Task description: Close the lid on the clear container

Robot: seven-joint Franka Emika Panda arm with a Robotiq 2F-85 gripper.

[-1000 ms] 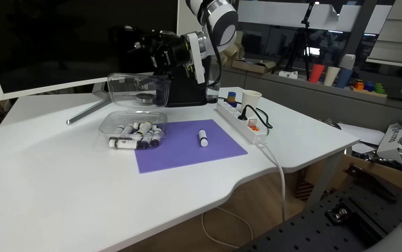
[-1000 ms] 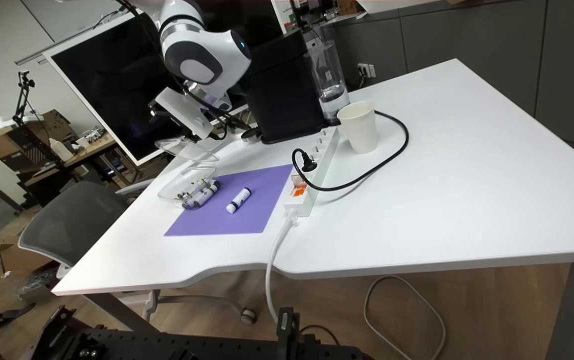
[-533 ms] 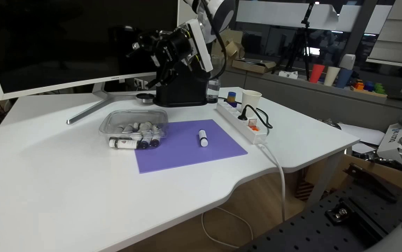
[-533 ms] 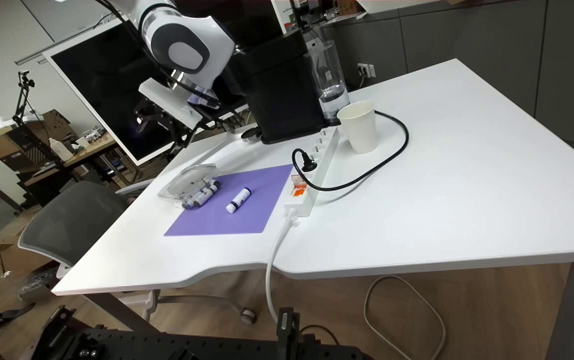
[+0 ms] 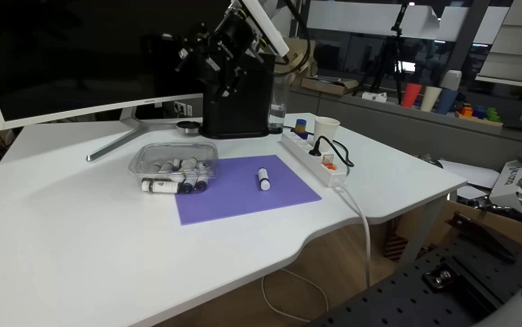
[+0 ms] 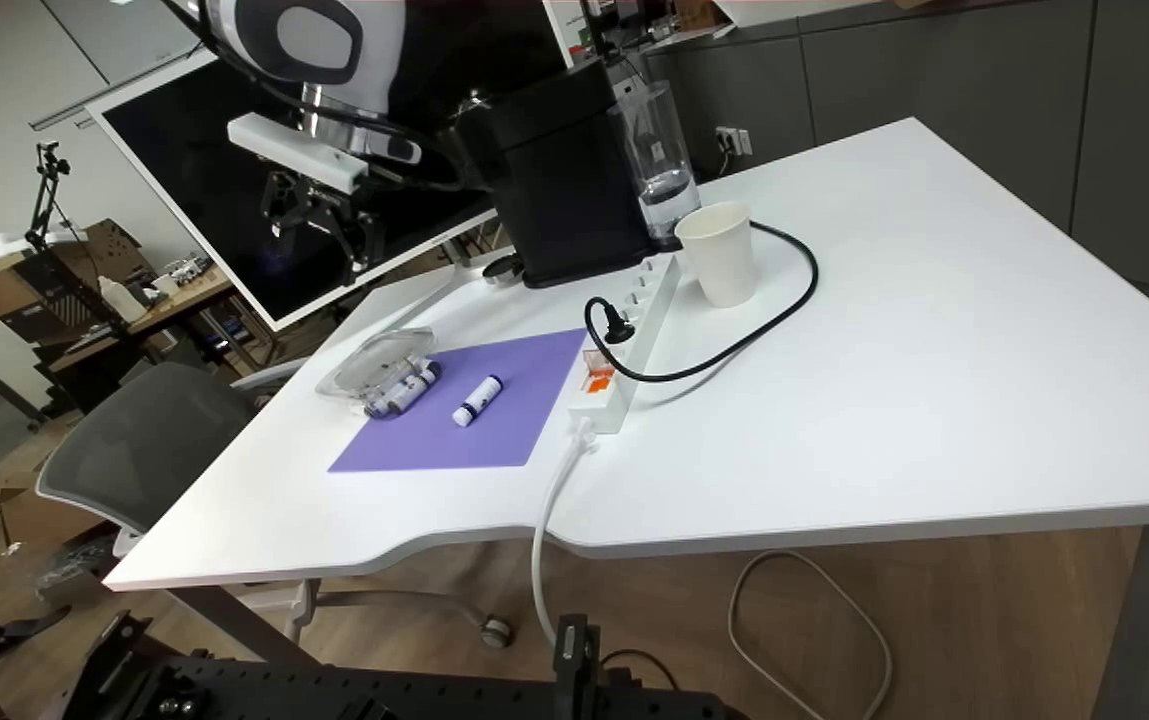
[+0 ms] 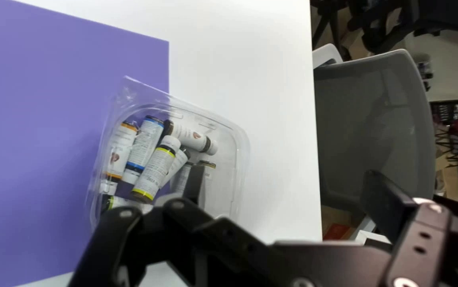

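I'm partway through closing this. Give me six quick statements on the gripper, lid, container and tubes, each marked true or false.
1. The gripper is open. True.
2. The lid lies over the container. True, though whether it is latched cannot be told.
3. The gripper holds the lid. False: its jaws are apart and clear of the lid.
4. The container is empty. False: several tubes lie inside.
5. A white tube lies on the mat, outside the container. True.
6. The container sits wholly on the mat. False: part of it is over the table.

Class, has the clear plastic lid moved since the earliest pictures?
Yes, downward: in an exterior view the clear plastic lid has dropped from overlapping the monitor to below it.
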